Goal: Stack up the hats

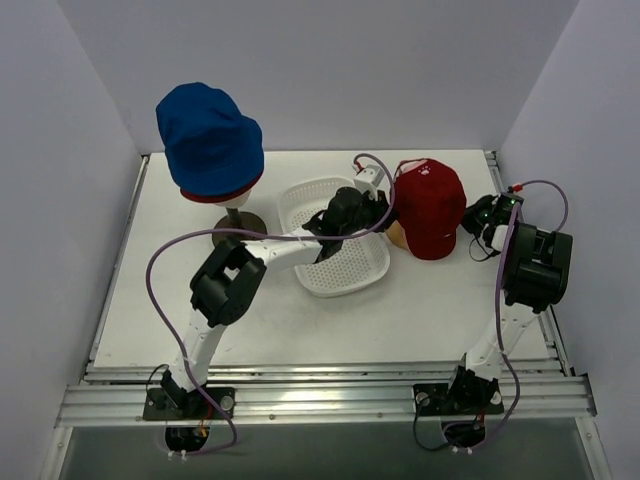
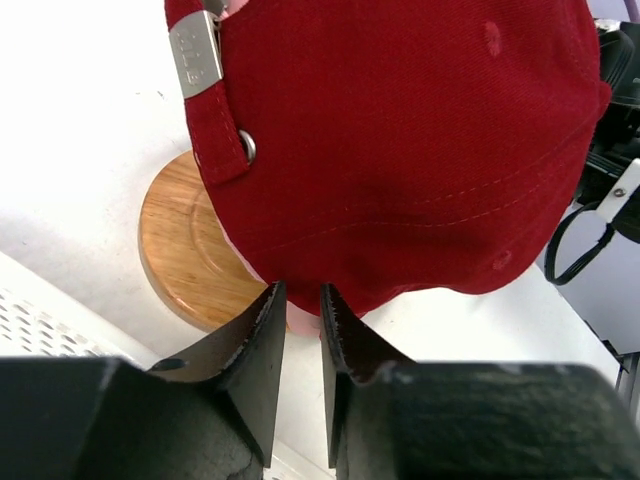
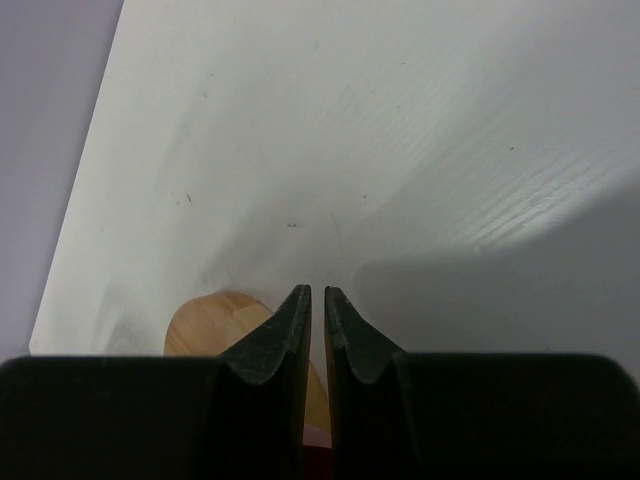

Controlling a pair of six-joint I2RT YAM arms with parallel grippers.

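Left jaws sat narrow at the red cap (image 2: pixel 400 140) hem, grip unclear; right jaws nearly closed, empty. The blue hat (image 1: pixel 208 135) covered the dark red hat (image 1: pixel 215 194): two piles to merge, I'd say.

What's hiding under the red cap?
A round wooden base sticks out beneath the red cap, and a thin pink edge peeks from under its rim. Whatever holds the cap up is mostly covered, so it cannot be fully seen.
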